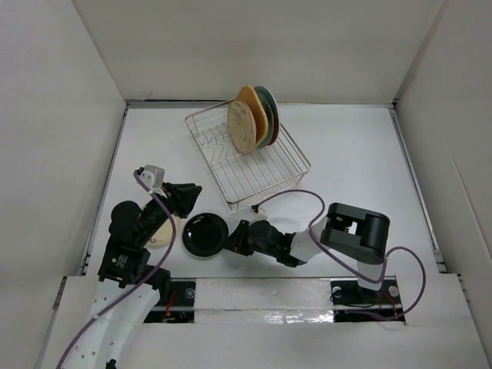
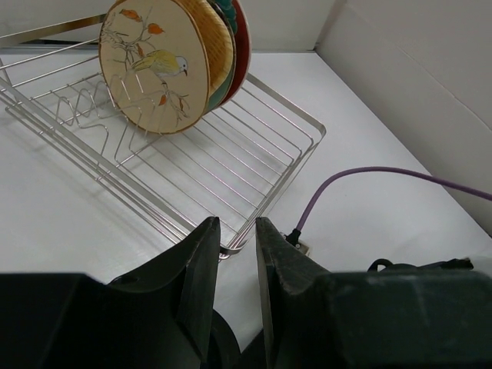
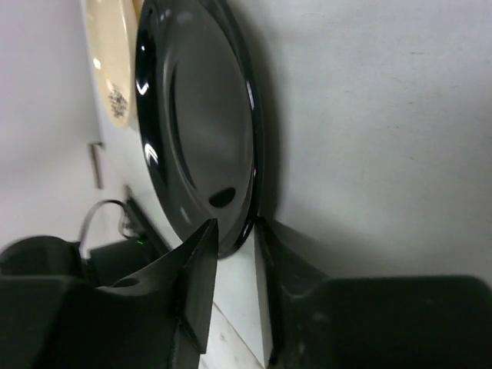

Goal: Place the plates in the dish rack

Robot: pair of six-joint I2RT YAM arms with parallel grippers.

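1. The right pincer (image 3: 234, 227) is closed on the near rim of the glossy black plate (image 3: 196, 123). One finger (image 3: 194, 277) is on the plate's inner face and the other is against its outer edge.
2. In the top view, the black plate sits on the white worktop (image 1: 346, 154), just in front of the dish rack (image 1: 296, 160) and close to its near corner. The right pincer reaches it from the right side.
3. The cream plate (image 1: 163, 233), with its dark mark, lies on the worktop just left of the black one, partly hidden under the left arm. The right wrist view shows it beyond the black plate.
4. The left pincer (image 2: 234, 227) hangs above the gap between these two plates, pointing toward the rack. Its jaws stand a little apart with nothing between them.
5. Four plates stand on edge together at the far end of the rack:
   - the tan floral plate (image 2: 154, 65), with a bird on it, is at the front;
   - the bamboo-coloured plate (image 1: 252, 102) is right behind it;
   - the pale green plate (image 1: 267, 104) comes next;
   - the red patterned plate (image 2: 241, 54) is last.
6. The rest of the rack's tines hold nothing.
7. A purple cable (image 2: 361, 175) curves across the worktop beside the rack's near corner.
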